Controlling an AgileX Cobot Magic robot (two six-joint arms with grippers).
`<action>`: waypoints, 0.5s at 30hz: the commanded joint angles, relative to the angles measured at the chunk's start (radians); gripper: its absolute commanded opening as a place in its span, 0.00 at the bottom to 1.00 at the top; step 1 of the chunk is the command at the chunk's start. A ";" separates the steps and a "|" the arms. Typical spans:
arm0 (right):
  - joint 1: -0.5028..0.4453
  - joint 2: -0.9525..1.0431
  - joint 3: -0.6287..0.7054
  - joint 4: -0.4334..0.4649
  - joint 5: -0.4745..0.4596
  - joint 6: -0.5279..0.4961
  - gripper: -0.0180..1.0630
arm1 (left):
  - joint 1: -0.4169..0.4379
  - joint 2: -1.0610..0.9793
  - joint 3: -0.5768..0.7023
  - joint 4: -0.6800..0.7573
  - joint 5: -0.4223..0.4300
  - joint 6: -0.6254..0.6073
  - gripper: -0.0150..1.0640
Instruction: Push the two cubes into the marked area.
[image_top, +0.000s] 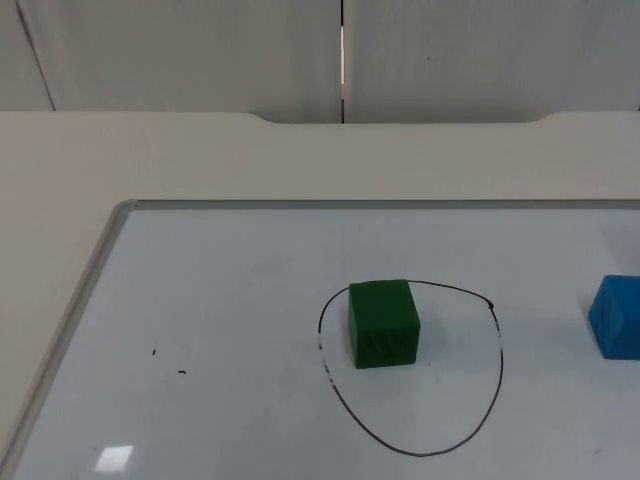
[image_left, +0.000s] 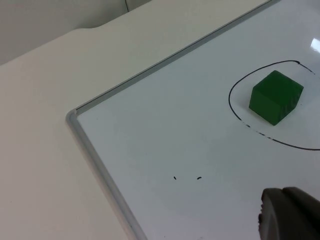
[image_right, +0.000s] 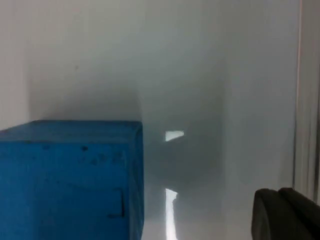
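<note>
A blue cube (image_right: 70, 180) looms close before the right gripper (image_right: 287, 215), one dark fingertip beside it; those jaws are closed, and nothing is seen in their hold. In the top view the blue cube (image_top: 617, 315) sits on the whiteboard (image_top: 230, 300) well apart from the drawn black loop (image_top: 412, 368) that marks the target, while the green cube (image_top: 384, 322) already rests inside the loop, near its far-left arc. The job looks half done: the step in hand appears to be the blue cube's push, and the next move likely calls for the right arm to get behind the cube's outer face and slide it steadily toward the loop without nudging the green cube out. Open board lies between the blue cube and the line, and room remains inside the loop beside and in front of the green one. The left gripper (image_left: 290, 212) waits over the board's near-left area, jaws closed, with the board's metal frame (image_left: 95, 150) and bare counter (image_left: 40, 100) beyond.
</note>
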 joint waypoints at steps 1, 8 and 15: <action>-0.002 0.005 0.001 0.019 -0.033 0.000 0.02 | 0.003 -0.006 0.007 0.003 -0.008 -0.009 0.01; 0.000 0.007 0.001 0.041 -0.052 0.000 0.02 | 0.003 -0.046 0.057 -0.019 -0.049 -0.009 0.01; 0.077 0.007 0.001 0.047 -0.088 0.003 0.02 | 0.003 -0.159 0.057 0.014 -0.047 -0.028 0.01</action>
